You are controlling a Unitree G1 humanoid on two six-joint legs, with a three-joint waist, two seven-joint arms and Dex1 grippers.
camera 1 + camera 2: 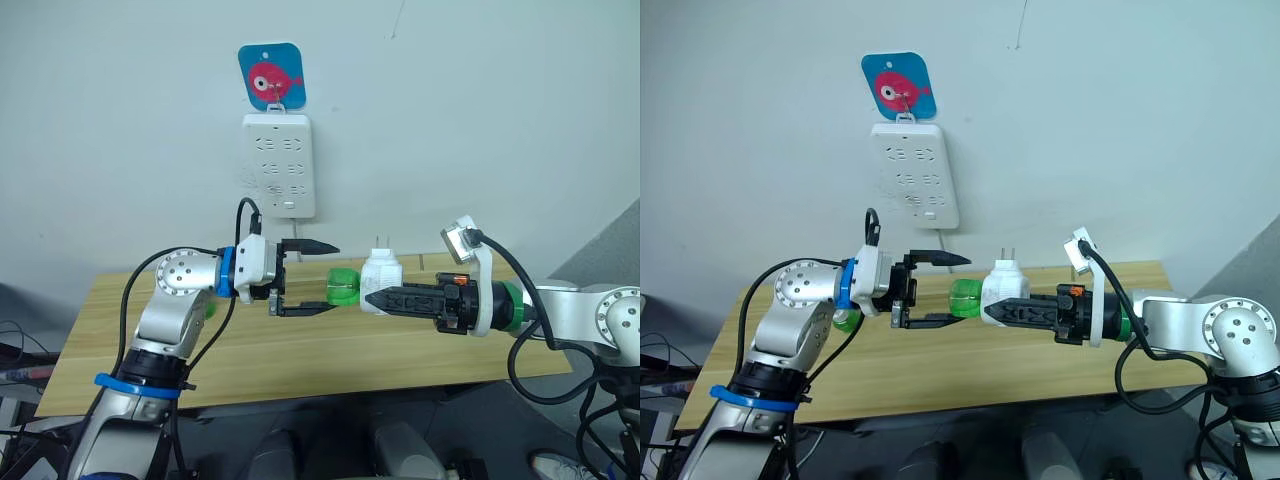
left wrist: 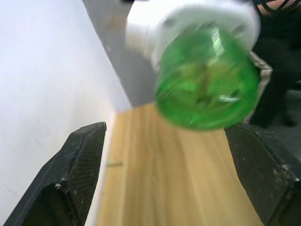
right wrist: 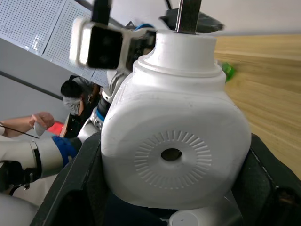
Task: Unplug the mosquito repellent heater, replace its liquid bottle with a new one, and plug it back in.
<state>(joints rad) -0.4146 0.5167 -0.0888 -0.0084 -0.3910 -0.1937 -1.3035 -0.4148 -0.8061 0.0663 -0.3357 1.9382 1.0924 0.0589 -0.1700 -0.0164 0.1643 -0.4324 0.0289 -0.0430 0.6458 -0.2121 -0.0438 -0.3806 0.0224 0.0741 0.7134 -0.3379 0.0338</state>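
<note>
My right gripper [image 1: 372, 297] is shut on the white mosquito repellent heater [image 1: 381, 276] and holds it in the air over the table, its two prongs pointing up. The right wrist view shows the heater's vented face [image 3: 171, 154] between my black fingers [image 3: 77, 188]. A green liquid bottle [image 1: 343, 285] sticks out of the heater sideways toward my left gripper [image 1: 325, 278]. That gripper is open, one finger above and one below, with its tips at the bottle's end. In the left wrist view the bottle [image 2: 207, 87] floats ahead between the fingers [image 2: 82, 165], untouched.
A white multi-socket power strip [image 1: 279, 165] hangs on the wall under a blue fish hook [image 1: 272, 76]. The wooden table [image 1: 300, 350] runs below both arms. A small green object [image 1: 845, 320] lies on it behind my left arm. A person [image 3: 70, 99] is seen in the background.
</note>
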